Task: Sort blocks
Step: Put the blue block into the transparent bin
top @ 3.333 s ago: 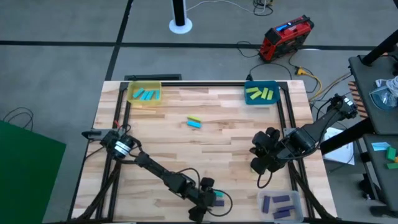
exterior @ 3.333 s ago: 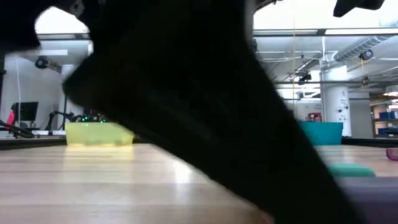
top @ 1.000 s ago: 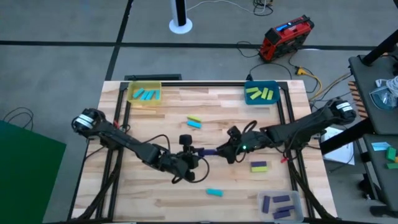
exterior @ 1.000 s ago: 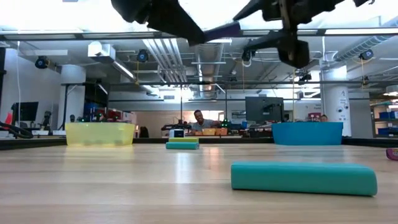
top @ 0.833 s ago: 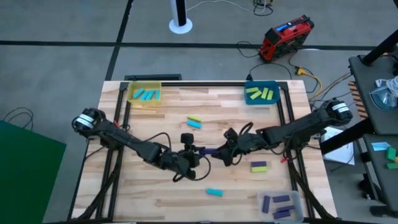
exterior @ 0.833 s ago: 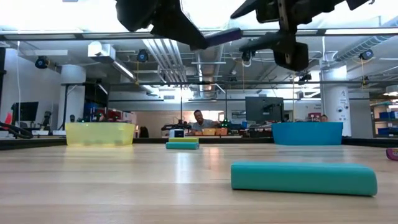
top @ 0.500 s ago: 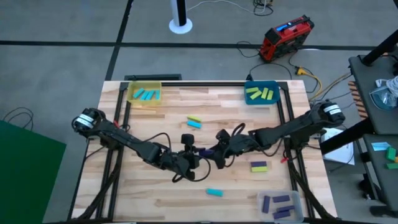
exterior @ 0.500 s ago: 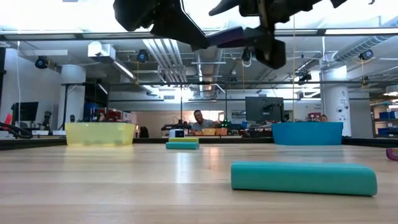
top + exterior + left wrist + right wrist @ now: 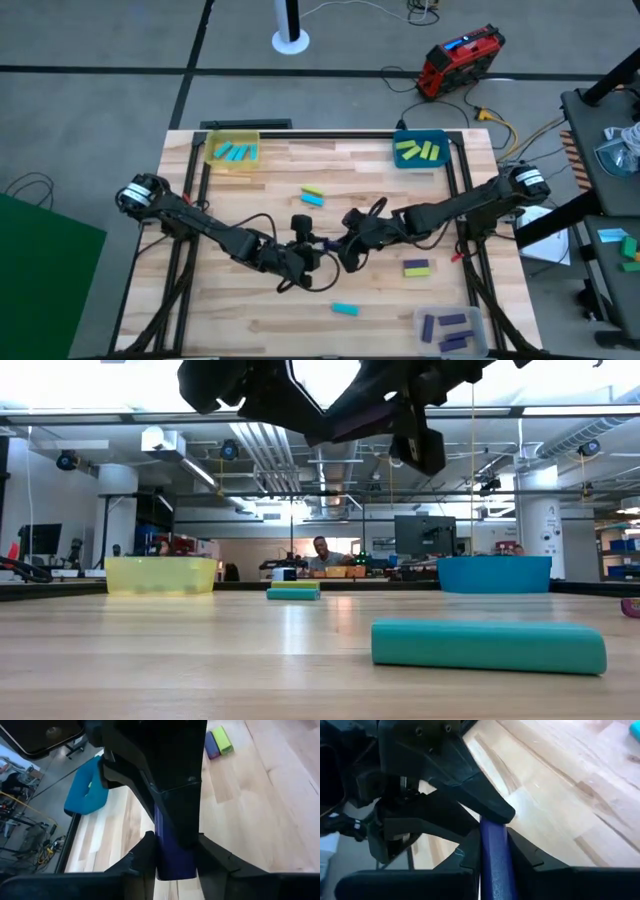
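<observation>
A purple block (image 9: 332,245) hangs over the middle of the table, clear of the wood, with both grippers on it. My left gripper (image 9: 318,244) is shut on one end, my right gripper (image 9: 347,250) on the other. Loose on the table lie a cyan block (image 9: 344,309), a yellow-green and cyan pair (image 9: 312,195) side by side, and a purple and yellow-green pair (image 9: 416,267) side by side. In the low view the cyan block (image 9: 488,646) lies flat near the front. My left gripper pinches the purple block's left end (image 9: 175,862) between its two fingers. It comes level from the table's left, fingers along the block. The block is lifted clear and roughly level. My right gripper has the block's right end (image 9: 493,851) between its two fingers, coming level from the table's right, fingers along the block. Its fingertips reach close to my left gripper's fingertips (image 9: 487,810).
A yellow bin (image 9: 232,151) with cyan blocks stands at the far left. A blue bin (image 9: 420,150) with yellow-green blocks stands at the far right. A clear tray (image 9: 452,330) with purple blocks sits at the near right corner.
My right gripper has moved toward the table's left, up to my left gripper, and its fingers now stand over the free end of the purple block. The block stays lifted in my left gripper.
</observation>
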{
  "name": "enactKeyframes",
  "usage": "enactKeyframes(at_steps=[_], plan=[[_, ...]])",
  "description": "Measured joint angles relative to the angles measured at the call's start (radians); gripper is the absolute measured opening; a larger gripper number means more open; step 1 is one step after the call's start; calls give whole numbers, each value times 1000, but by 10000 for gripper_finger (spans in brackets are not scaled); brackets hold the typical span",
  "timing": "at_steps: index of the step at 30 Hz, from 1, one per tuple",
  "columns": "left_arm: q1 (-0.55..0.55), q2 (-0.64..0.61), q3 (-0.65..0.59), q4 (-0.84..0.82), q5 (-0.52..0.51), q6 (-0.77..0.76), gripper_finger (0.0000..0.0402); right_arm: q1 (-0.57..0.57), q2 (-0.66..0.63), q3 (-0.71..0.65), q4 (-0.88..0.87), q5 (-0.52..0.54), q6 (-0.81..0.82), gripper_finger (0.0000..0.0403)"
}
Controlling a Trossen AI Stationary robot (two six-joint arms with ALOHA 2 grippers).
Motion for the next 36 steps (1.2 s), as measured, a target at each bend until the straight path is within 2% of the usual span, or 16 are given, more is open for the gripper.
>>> enactKeyframes(at_steps=[3,7,11,14,18,24,27,33,36], plan=[[2,0,1,-32,4,-6,124,0,-22,26,-132,-8,-8,51],[2,-2,-1,-55,-3,-24,150,-6,-62,120,-486,-101,-6,51],[2,-3,-1,-66,-3,-47,157,5,-96,253,-851,-234,-27,51],[3,-3,-1,-72,-3,-53,158,61,-111,326,-1044,-352,-51,51],[4,-4,-1,-107,-2,-98,159,189,-133,374,-1249,-408,-69,51],[4,-10,-1,-179,-2,-197,159,457,-138,358,-1288,-445,-2,51],[4,-10,-1,-192,-1,-211,160,553,-111,349,-1287,-458,53,51],[11,-10,-1,-203,-1,-214,160,665,-43,347,-1247,-460,155,51],[15,-10,-1,-204,-1,-214,160,690,2,347,-1198,-459,162,73]])
